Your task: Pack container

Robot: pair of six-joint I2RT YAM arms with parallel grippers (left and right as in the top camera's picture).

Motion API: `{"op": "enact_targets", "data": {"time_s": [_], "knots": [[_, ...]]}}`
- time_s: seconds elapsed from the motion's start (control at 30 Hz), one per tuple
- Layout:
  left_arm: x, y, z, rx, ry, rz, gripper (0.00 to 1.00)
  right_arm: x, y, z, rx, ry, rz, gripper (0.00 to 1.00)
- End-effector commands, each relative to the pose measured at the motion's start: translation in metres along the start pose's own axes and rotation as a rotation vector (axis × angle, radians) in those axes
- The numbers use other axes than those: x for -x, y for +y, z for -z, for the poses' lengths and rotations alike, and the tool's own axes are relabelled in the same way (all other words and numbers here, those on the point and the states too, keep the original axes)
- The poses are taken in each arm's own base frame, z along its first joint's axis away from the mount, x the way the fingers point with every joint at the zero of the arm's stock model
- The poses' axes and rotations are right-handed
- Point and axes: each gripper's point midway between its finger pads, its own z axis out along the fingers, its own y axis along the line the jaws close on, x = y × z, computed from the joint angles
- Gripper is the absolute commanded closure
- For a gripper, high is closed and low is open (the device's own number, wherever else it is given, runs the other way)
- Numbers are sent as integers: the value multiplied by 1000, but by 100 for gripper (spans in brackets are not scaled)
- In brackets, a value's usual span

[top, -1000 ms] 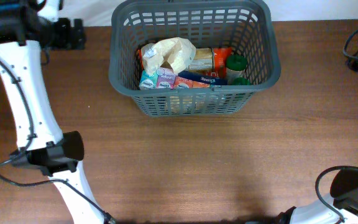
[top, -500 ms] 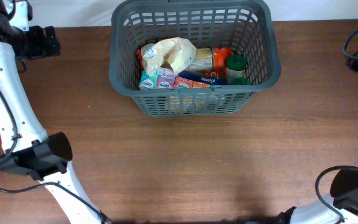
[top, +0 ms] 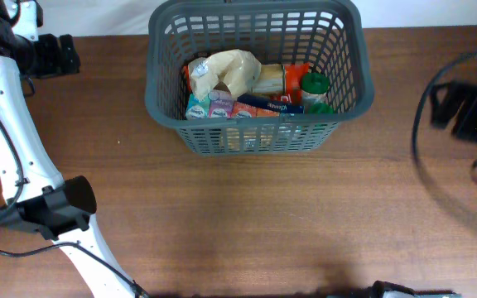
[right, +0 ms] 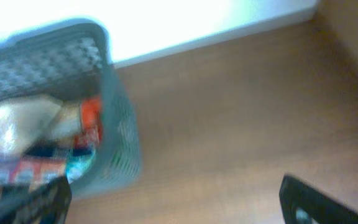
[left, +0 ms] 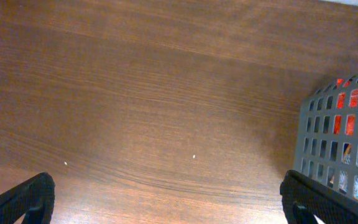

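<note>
The dark grey slotted container (top: pixel 160 99) stands at the back middle of the table. It holds a cream bag (top: pixel 232 69), a green-capped bottle (top: pixel 314 83), a blue box (top: pixel 265 105) and other packets. My left gripper (top: pixel 60 55) is at the far left back, apart from the container, open and empty; its wrist view (left: pixel 166 202) shows bare table with the container's wall (left: pixel 340 143) at the right. My right gripper (top: pixel 439 104) is blurred, right of the container; its wrist view (right: pixel 179 202) shows the fingers wide apart and empty, with the container (right: pixel 120 143) at left.
The brown wooden table (top: pixel 263 223) spreads in front of the container. A white wall edge runs behind the table (right: pixel 185 25). The left arm's white links and black joint (top: pixel 65 207) stand at the left front.
My right arm has risen and moved a little left, still to the right of the container, blurred by motion. My left gripper moved left a second ago and has held still since.
</note>
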Motion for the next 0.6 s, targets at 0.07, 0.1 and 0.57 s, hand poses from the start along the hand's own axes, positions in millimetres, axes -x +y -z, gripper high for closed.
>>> {"op": "enact_targets", "data": {"time_s": [0.07, 0.1, 0.57], "knots": [[0, 1, 1, -2, -2, 15, 1, -29, 7, 36, -1, -342, 64, 1], [0, 1, 1, -2, -2, 15, 1, -38, 6, 40, 6, -413, 67, 1], [0, 1, 1, -2, -2, 15, 1, -214, -5, -54, 127, -401, -99, 1]]}}
